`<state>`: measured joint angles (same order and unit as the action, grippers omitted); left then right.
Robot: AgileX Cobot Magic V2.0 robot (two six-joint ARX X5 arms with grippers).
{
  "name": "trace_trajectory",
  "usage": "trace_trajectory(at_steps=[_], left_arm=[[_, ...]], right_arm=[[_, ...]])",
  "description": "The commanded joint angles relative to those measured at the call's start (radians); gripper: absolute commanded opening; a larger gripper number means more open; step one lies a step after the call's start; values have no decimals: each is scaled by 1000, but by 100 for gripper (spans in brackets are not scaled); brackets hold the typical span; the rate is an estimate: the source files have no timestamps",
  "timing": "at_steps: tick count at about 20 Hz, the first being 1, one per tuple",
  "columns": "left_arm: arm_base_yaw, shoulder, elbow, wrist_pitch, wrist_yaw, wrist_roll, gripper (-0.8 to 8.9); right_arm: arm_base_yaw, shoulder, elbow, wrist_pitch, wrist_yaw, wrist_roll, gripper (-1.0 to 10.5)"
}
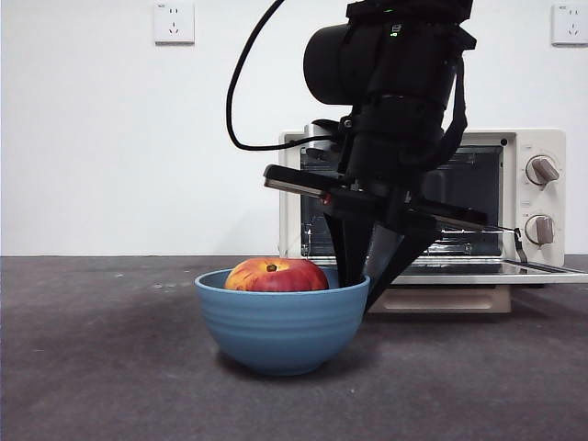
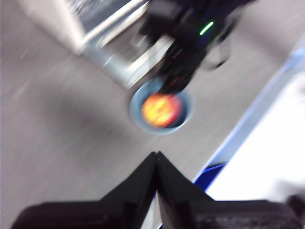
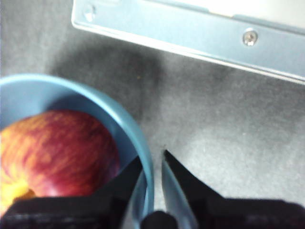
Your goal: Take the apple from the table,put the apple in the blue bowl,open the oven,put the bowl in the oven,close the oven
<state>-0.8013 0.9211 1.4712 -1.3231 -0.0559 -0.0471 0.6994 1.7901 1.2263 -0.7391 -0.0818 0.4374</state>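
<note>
Round red-and-yellow apple [image 1: 276,275] sits inside the matte light-blue bowl [image 1: 280,326], right pincer [image 3: 153,164] nearly closed astride that bowl's rim nearest the open cream oven [image 1: 542,197], apparently to lift it; left pincer [image 2: 156,160] shut, empty, well clear.

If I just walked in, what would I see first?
You'd first see the red-and-yellow apple sitting in the blue bowl in the middle of the table. A big black arm comes down from above, and its right gripper pinches the bowl's rim, one jaw inside and one outside. Behind the bowl stands the white oven with its door folded down open.
</note>
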Motion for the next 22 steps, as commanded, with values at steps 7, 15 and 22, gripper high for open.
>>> trace_trajectory(at_steps=[7, 15, 22], left_arm=[[0, -8, -119, 10, -259, -109, -6], [0, -4, -119, 42, -256, -119, -5], [0, -4, -119, 88, -256, -117, -6]], right_arm=[[-22, -41, 120, -108, 31, 31, -8], [-204, -39, 325, -152, 43, 42, -8], [-393, -24, 341, -147, 34, 77, -9]])
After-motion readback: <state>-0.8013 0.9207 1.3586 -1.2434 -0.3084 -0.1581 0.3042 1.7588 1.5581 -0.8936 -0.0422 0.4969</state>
